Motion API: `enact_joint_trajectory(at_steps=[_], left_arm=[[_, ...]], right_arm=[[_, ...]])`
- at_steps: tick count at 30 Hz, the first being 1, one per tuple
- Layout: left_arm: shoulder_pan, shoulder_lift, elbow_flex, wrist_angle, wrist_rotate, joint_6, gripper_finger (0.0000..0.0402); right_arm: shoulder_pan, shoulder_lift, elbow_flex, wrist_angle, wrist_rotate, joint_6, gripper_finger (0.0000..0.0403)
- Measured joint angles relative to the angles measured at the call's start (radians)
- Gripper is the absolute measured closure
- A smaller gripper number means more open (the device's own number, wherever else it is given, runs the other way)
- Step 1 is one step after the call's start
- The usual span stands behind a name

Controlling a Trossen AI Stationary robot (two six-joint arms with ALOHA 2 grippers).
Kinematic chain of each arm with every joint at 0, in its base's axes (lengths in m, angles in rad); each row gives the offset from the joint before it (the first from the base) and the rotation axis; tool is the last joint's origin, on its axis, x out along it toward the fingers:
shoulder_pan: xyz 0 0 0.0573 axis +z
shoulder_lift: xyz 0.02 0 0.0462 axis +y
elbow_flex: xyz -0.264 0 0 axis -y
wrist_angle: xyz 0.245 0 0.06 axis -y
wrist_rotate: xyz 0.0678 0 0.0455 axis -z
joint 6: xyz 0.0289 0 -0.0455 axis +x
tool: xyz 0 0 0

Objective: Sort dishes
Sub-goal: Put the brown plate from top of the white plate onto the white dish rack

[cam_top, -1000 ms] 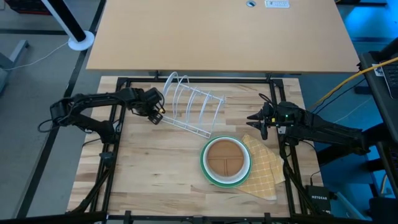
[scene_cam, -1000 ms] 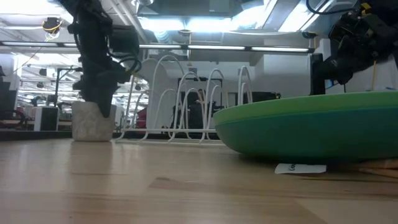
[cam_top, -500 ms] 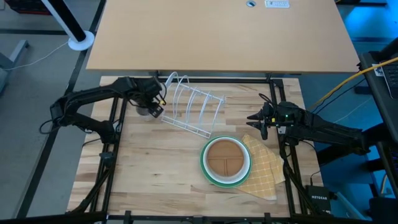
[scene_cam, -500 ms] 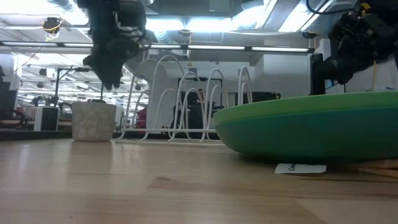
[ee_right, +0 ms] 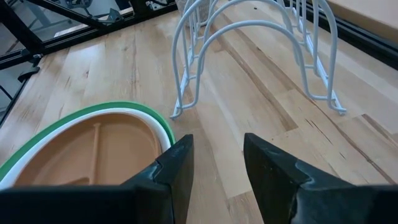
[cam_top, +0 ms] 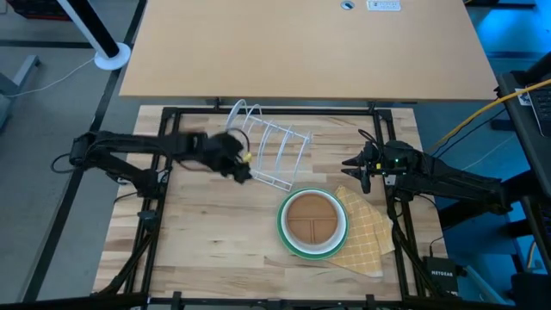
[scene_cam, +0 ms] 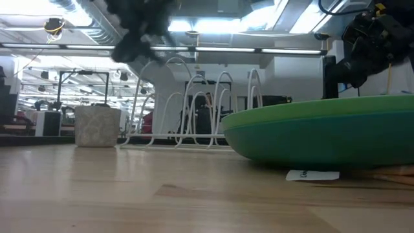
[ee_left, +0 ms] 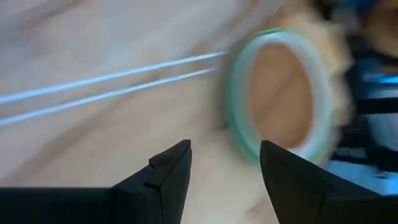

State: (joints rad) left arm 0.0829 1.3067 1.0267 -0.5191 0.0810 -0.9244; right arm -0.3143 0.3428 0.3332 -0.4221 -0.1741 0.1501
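the stacked plates (cam_top: 313,223) are seen on the yellow checked cloth (cam_top: 368,234), the brown divided plate (cam_top: 314,217) uppermost; the grey mug (scene_cam: 97,125) stands on the table beside the white wire rack (cam_top: 269,148). the plates are judged stiff, smooth, fairly heavy and breakable, best pinched at the raised rim. the left gripper (cam_top: 241,165) is held above the table beside the rack, pointed toward the plates, its fingers apart and empty. the right gripper (cam_top: 356,166) is parked near the cloth, fingers parted on nothing.
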Motion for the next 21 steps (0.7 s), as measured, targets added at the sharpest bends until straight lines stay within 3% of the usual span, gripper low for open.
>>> enact_joint_trajectory(at_steps=[4,8,16,21], left_arm=[[-0.149,0.016,-0.076,0.397,-0.145,-0.015,0.0219],[-0.251,0.091,-0.109,0.658,-0.299,-0.016,0.0219],[-0.318,0.299,-0.114,0.868,-0.328,-0.059,0.0219],[-0.332,0.397,-0.113,0.876,-0.329,-0.066,0.0219]], right_arm=[[0.0,0.0,0.0,0.0,0.0,0.0,0.0258],[0.0,0.0,0.0,0.001,0.0,0.0,0.0258],[0.0,0.0,0.0,0.001,0.0,0.001,0.0258],[0.0,0.0,0.0,0.001,0.0,0.002,0.0258]])
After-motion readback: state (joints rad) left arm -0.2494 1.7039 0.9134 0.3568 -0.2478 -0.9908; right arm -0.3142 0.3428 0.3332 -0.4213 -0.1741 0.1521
